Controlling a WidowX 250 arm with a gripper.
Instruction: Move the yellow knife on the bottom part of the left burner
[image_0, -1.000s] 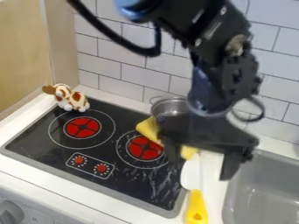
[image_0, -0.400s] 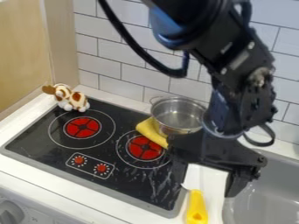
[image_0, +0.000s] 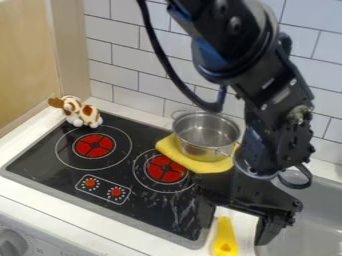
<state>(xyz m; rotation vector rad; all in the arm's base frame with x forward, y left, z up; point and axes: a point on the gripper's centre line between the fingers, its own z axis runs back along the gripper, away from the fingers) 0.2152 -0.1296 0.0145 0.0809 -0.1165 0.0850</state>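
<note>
One knife (image_0: 226, 241) lies under the gripper (image_0: 235, 223), partly hidden. We record the jaws as spread apart.

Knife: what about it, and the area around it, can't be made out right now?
- Knife blade: camera view, hidden behind the gripper.
- Butt of the knife's handle: camera view, runs into the bottom edge.
- Contact between fingers and knife: camera view, the gripper's body covers the blade area, so I cannot tell.
- Sink: camera view, part behind the gripper, the rest cut off by the right and bottom edges.
</note>
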